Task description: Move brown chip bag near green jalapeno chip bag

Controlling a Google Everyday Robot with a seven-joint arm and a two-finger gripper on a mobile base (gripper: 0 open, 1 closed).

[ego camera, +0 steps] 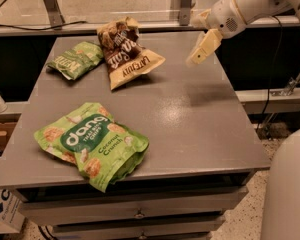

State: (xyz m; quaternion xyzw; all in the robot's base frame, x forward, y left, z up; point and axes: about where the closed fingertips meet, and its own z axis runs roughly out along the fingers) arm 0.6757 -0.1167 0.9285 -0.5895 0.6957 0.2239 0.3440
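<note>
The brown chip bag [126,50] lies on the grey table [190,114] at the back, its cream "LATE JULY" end pointing to the front right. The small dark green jalapeno chip bag [76,59] lies just left of it, and the two nearly touch. My gripper [201,49] hangs in the air above the table's back right, well right of the brown bag and holding nothing.
A larger bright green "dang Coconut Crunch" bag [92,143] lies at the table's front left. A metal rail and posts [185,4] run behind the table. Drawers [140,209] sit under the front edge.
</note>
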